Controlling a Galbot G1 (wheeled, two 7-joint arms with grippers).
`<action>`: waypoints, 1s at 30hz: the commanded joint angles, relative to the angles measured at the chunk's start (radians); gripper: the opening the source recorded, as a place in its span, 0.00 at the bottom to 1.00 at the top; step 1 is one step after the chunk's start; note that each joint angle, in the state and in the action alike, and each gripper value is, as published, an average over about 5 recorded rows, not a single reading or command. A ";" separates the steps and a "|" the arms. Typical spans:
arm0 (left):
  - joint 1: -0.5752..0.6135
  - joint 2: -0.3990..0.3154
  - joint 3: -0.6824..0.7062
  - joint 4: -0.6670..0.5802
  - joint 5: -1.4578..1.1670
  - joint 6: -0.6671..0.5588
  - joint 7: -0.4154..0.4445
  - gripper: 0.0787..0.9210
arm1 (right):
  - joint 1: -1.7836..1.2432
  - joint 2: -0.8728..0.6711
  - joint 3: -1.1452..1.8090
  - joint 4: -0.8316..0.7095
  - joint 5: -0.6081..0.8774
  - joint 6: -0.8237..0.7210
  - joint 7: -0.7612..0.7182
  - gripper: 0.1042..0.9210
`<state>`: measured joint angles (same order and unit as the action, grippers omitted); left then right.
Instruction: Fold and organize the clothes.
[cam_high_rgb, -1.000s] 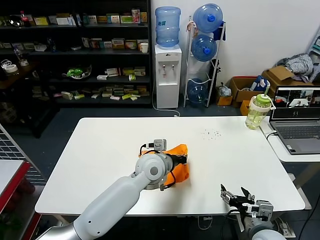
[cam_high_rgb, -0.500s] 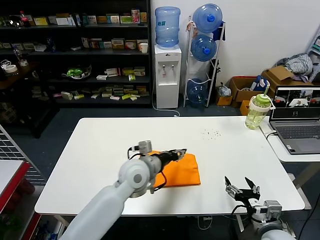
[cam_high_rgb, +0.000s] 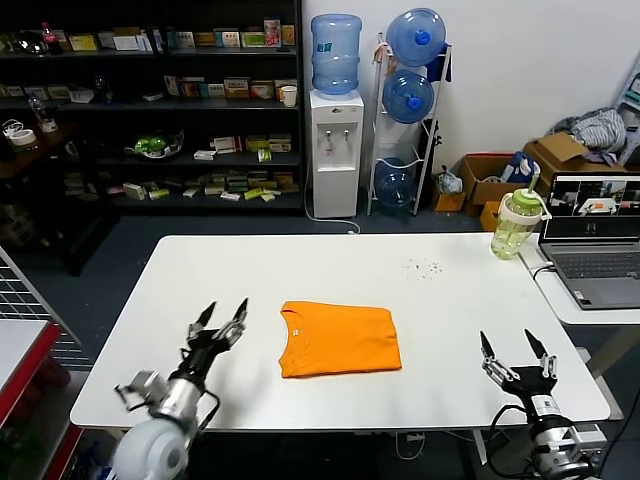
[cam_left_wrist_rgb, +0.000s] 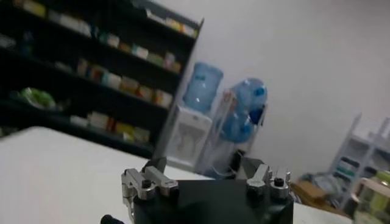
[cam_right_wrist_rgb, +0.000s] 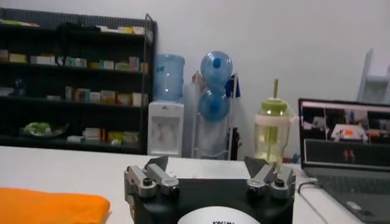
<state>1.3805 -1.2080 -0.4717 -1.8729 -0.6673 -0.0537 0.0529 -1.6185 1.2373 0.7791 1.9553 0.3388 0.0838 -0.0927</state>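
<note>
The orange T-shirt (cam_high_rgb: 338, 339) lies folded into a flat rectangle on the white table (cam_high_rgb: 450, 300), near the middle of its front half. No lettering shows on it. My left gripper (cam_high_rgb: 222, 313) is open and empty, raised over the table's front left, apart from the shirt. My right gripper (cam_high_rgb: 515, 346) is open and empty at the front right edge. In the right wrist view the shirt's edge (cam_right_wrist_rgb: 52, 206) shows to one side of the open gripper (cam_right_wrist_rgb: 207, 164). The left wrist view shows its open gripper (cam_left_wrist_rgb: 204, 164) and no shirt.
A green-lidded bottle (cam_high_rgb: 515, 223) stands at the table's far right corner, next to a laptop (cam_high_rgb: 592, 240) on a side table. Small dark specks (cam_high_rgb: 425, 267) lie on the table's far right part. Shelves, a water dispenser (cam_high_rgb: 335, 150) and boxes stand behind.
My left gripper let go of the shirt and drew back to the front left. The shirt went from a bunched heap to a flat folded rectangle. The right gripper moved slightly right.
</note>
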 joint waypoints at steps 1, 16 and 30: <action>0.306 -0.077 -0.337 -0.060 0.239 -0.365 0.278 0.88 | -0.032 0.172 0.083 -0.013 -0.176 0.247 -0.085 0.88; 0.266 -0.145 -0.292 -0.037 0.207 -0.359 0.264 0.88 | -0.044 0.253 0.110 -0.031 -0.192 0.315 -0.141 0.88; 0.289 -0.169 -0.281 -0.048 0.253 -0.367 0.250 0.88 | -0.028 0.260 0.105 -0.050 -0.181 0.315 -0.144 0.88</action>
<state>1.6412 -1.3576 -0.7356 -1.9095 -0.4438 -0.3965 0.2905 -1.6483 1.4799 0.8765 1.9111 0.1641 0.3776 -0.2253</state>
